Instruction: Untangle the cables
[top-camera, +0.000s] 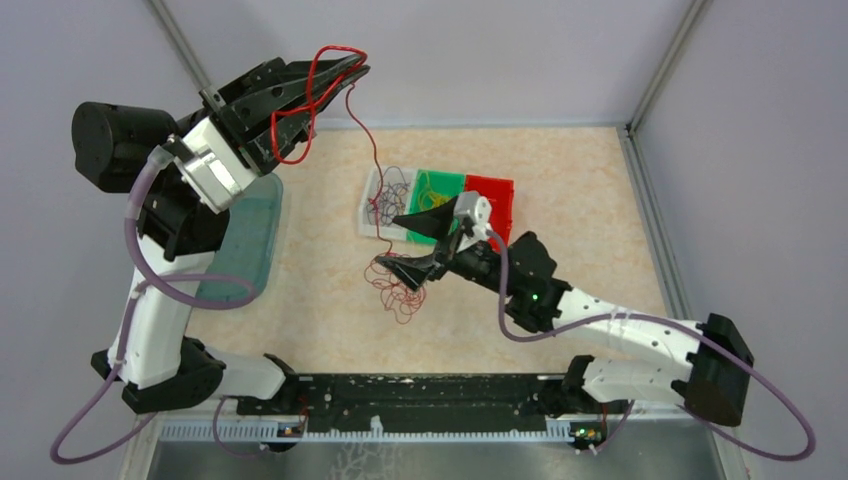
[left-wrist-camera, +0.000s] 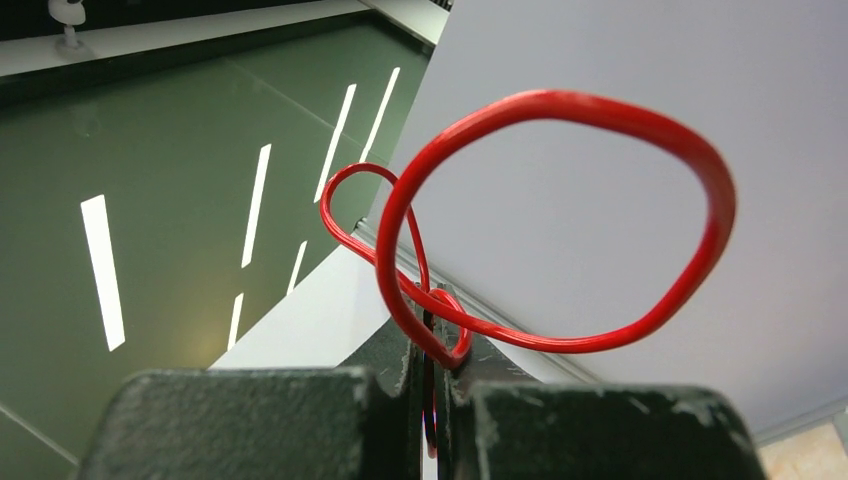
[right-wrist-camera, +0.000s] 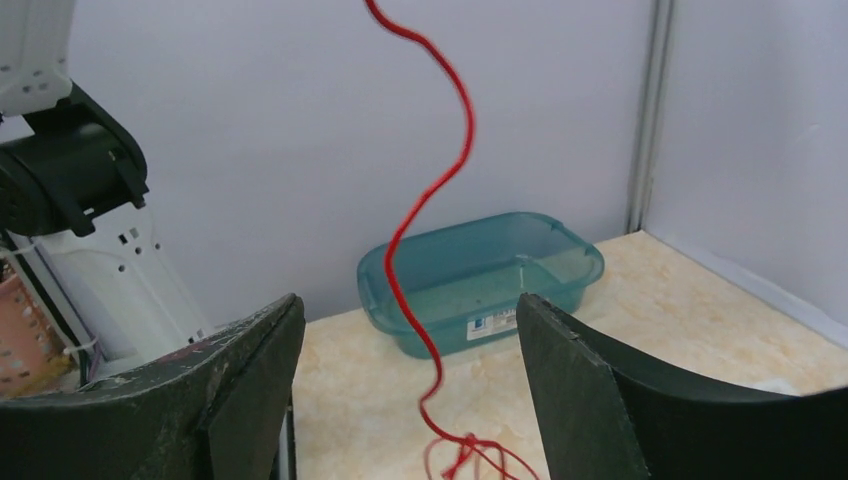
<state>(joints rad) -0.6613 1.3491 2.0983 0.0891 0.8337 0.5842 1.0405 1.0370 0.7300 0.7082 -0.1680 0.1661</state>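
The left arm hides part of the teal bin at the left edge of the surface. The red cable is cut off at the top edge of the right wrist view. The white and green trays hold tangled wires.

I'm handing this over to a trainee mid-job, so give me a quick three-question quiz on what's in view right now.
1. True or false: the left gripper is shut on the red cable.
2. Which one is open? A: left gripper. B: right gripper.
3. Fill in: the bin is ___ in colour.
Key: 1 true; 2 B; 3 teal.
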